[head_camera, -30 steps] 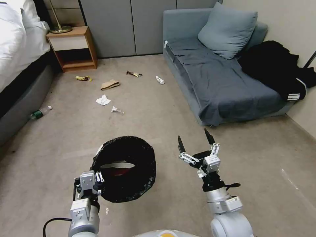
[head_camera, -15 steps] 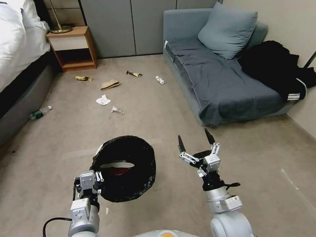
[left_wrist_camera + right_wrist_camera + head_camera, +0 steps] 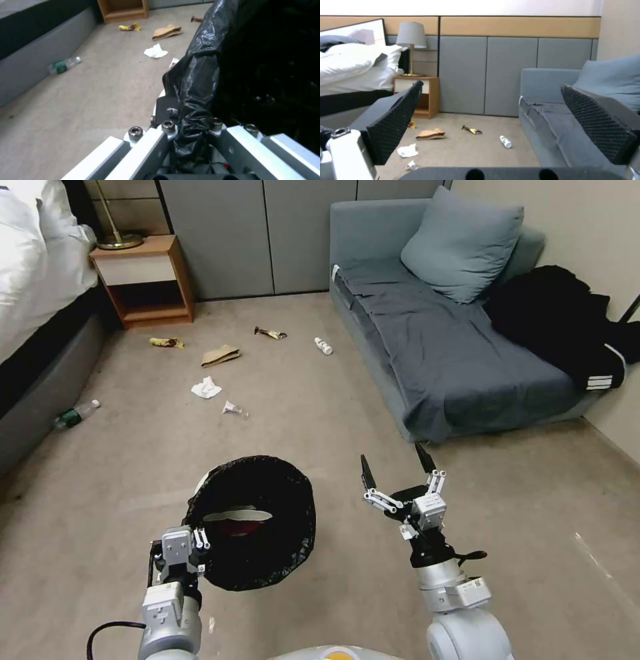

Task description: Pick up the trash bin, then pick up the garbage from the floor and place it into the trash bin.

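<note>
The trash bin [image 3: 257,523] is off the floor, carried low in front of the robot with its mouth tipped toward the room; the left pincer [image 3: 179,553] is clamped on the near rim, its fingers [image 3: 166,110] pinching the black bag liner [image 3: 196,82] against the plastic. Inside the bin something pale and something red show (what exactly, I cannot tell).

The right pincer [image 3: 398,465] hangs beside the bin, apart from it, spread wide and holding nothing.

So the first step looks done, and most of the collecting looks left. The garbage lies well ahead on the floor [image 3: 320,407]: a clear plastic scrap [image 3: 234,409] nearest, a white crumpled paper [image 3: 206,388] just beyond it, then a brown cardboard scrap [image 3: 221,355], a yellow wrapper [image 3: 167,342], a dark wrapper [image 3: 270,333] and a small white bottle [image 3: 323,345] near the sofa [image 3: 427,333]. A green-labelled bottle [image 3: 75,415] sits off to the left against the bed [image 3: 47,380].
</note>
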### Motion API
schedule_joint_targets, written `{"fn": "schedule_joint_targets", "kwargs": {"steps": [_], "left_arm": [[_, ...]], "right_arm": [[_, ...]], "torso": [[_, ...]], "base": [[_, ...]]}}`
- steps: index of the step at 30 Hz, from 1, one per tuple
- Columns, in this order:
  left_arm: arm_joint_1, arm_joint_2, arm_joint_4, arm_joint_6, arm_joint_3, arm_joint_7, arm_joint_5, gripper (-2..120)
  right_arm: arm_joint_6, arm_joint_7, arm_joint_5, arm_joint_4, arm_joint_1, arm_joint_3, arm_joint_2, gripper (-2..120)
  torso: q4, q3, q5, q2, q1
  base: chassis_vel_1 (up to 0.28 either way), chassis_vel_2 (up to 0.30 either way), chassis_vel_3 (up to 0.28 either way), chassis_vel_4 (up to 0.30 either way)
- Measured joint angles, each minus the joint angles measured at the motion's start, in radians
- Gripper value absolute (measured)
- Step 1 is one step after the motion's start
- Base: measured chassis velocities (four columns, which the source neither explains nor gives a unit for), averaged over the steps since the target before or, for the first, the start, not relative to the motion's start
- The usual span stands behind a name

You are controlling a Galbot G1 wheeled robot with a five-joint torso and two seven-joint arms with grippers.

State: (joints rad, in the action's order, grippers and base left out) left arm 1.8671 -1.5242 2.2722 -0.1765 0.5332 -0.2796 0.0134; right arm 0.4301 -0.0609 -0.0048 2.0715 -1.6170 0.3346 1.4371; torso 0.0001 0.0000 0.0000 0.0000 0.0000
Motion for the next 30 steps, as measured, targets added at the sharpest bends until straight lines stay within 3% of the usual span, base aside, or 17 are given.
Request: {"fn": "schedule_joint_targets", "kwargs": {"steps": [30], "left_arm": [[-0.002, 0.001, -0.001, 0.003, 0.001, 0.000, 0.002, 1]], "right_arm": [[0.004, -0.018, 0.002, 0.001, 0.000, 0.001, -0.001, 100]], "torso": [[-0.0003, 0.000, -0.0001, 0.000, 0.000]], "base": [[-0.284, 0.282, 0.284, -0.286]]}}
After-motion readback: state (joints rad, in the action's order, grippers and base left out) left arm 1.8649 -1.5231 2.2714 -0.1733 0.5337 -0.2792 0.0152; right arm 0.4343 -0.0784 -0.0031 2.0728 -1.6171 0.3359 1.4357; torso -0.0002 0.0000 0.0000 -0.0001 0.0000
